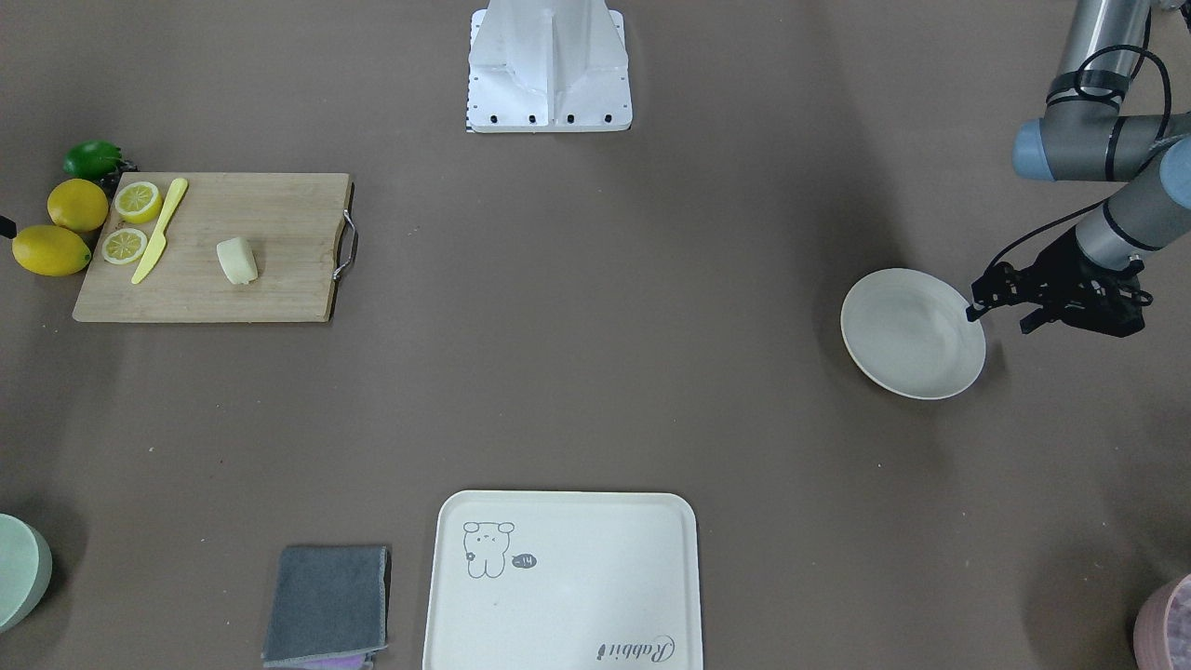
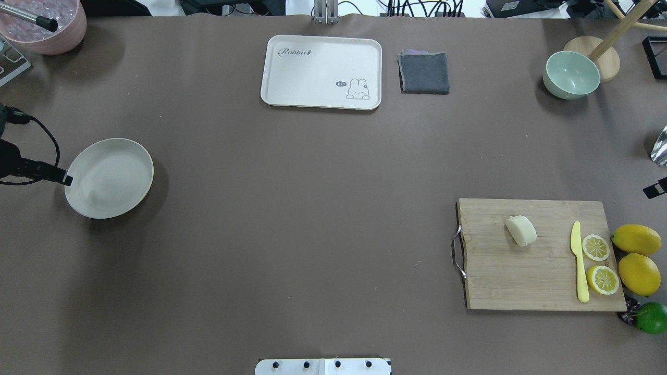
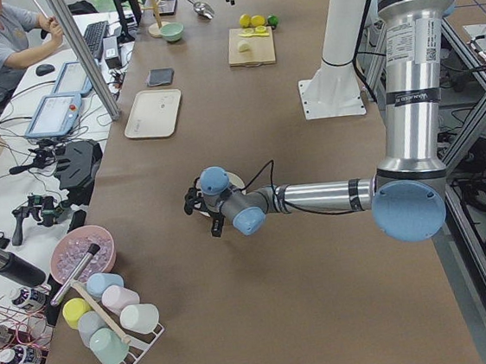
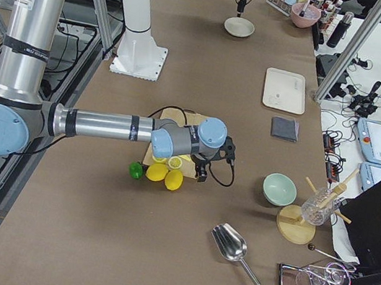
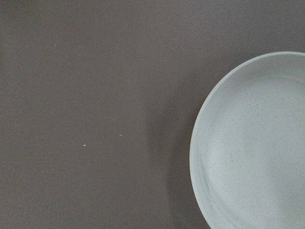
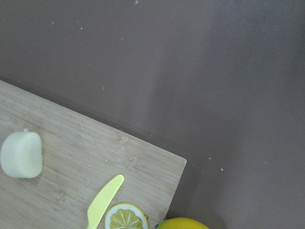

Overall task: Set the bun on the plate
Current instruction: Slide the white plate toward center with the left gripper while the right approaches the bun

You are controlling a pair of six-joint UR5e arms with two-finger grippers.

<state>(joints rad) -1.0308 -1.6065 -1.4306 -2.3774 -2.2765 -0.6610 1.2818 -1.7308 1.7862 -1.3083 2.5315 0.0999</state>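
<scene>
Nearest the robot, a white metal mount base (image 2: 323, 366) sits at the edge of the brown bench (image 2: 312, 219). A little farther out, on the robot's right, a rectangular wooden cutting board (image 2: 521, 281) with a metal handle lies flat. The small pale cream rounded bun (image 2: 521, 230) rests on the board's far half. It lies apart from a yellow plastic knife (image 2: 578, 260) and two cut lemon halves (image 2: 595, 247), which lie face up beside the blade. Just off the board's outer edge are two whole yellow lemons (image 2: 635, 239) and a green round fruit (image 2: 651, 317). The right tool (image 4: 203, 176) hangs near the board's far outer corner; its jaws are wide open. On the robot's left, well apart from the bun, lies the round shallow off-white plate (image 2: 109, 177). The left tool (image 2: 65, 179) is at the plate's outer rim, and its jaws are wide open too. Farthest out are a cream rectangular tray (image 2: 320, 73) with a rabbit drawing, a folded grey cloth (image 2: 423, 73) just beside it, a pale green bowl (image 2: 571, 75) and a pink bowl (image 2: 62, 36).
</scene>
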